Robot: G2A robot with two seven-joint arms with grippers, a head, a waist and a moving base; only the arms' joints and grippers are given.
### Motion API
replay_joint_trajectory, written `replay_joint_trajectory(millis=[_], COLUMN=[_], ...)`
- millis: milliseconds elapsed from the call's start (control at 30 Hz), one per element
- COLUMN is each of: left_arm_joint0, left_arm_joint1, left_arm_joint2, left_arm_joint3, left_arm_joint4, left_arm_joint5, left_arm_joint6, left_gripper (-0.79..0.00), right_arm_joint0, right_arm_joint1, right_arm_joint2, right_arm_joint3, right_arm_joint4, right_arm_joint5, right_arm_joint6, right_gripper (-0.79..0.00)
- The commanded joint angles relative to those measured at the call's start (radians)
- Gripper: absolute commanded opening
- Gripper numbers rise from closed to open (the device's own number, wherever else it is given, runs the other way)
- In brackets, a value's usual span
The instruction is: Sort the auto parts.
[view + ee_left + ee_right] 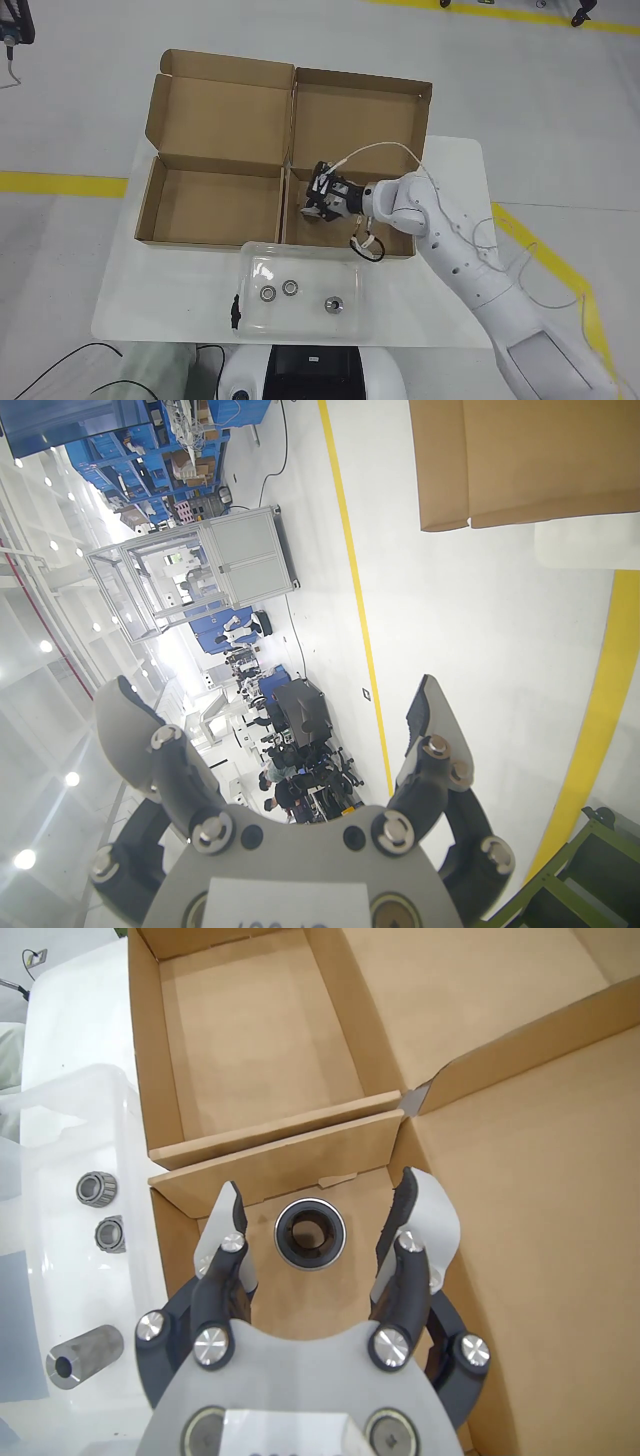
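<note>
Right gripper, jaws spread, hangs over a round steel-rimmed bearing in a cardboard box; left gripper likewise spread.

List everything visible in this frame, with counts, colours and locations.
table: 1, white, carrying everything.
cardboard boxes: 2, brown, lids open, side by side on table.
clear bin: 1, transparent, on table, nearer the robot than the boxes.
ring bearing: 1, black and silver, in the right-hand box.
roller bearings: 2, grey, in bin.
steel sleeve: 1, grey, standing upright in bin.
right gripper: 1, jaws open, above ring bearing.
left gripper: 1, jaws open, empty, aimed toward the room.
</note>
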Motion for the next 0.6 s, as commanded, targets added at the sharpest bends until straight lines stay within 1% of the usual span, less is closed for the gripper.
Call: replay_joint_trajectory(millis=[0, 167, 233, 333, 467, 567], left_arm_joint0=[0.0, 0.0, 0.0, 0.0, 0.0, 0.0], left_arm_joint1=[0.0, 0.0, 0.0, 0.0, 0.0, 0.0], left_arm_joint2=[0.0, 0.0, 0.0, 0.0, 0.0, 0.0], left_arm_joint3=[0.0, 0.0, 0.0, 0.0, 0.0, 0.0], left_arm_joint4=[0.0, 0.0, 0.0, 0.0, 0.0, 0.0], left_arm_joint5=[0.0, 0.0, 0.0, 0.0, 0.0, 0.0], left_arm_joint6=[0.0, 0.0, 0.0, 0.0, 0.0, 0.0], left_gripper=[0.0, 0.0, 0.0, 0.0, 0.0, 0.0], right_arm_joint0=[-0.042, -0.16, -0.201, -0.239, -0.279, -0.334], right_arm_joint1=[0.017, 0.054, 0.065, 0.077, 0.09, 0.099], right_arm_joint2=[0.039, 0.119, 0.143, 0.157, 0.174, 0.192], right_arm_joint3=[-0.103, -0.346, -0.429, -0.507, -0.542, -0.568], right_arm_joint4=[-0.007, -0.016, -0.011, 0.003, 0.028, 0.021], right_arm_joint5=[0.0, -0.007, -0.013, -0.05, -0.106, -0.129], right_arm_joint6=[0.031, 0.13, 0.165, 0.216, 0.196, 0.127], right_gripper=[-0.228, -0.16, -0.145, -0.135, -0.132, -0.145])
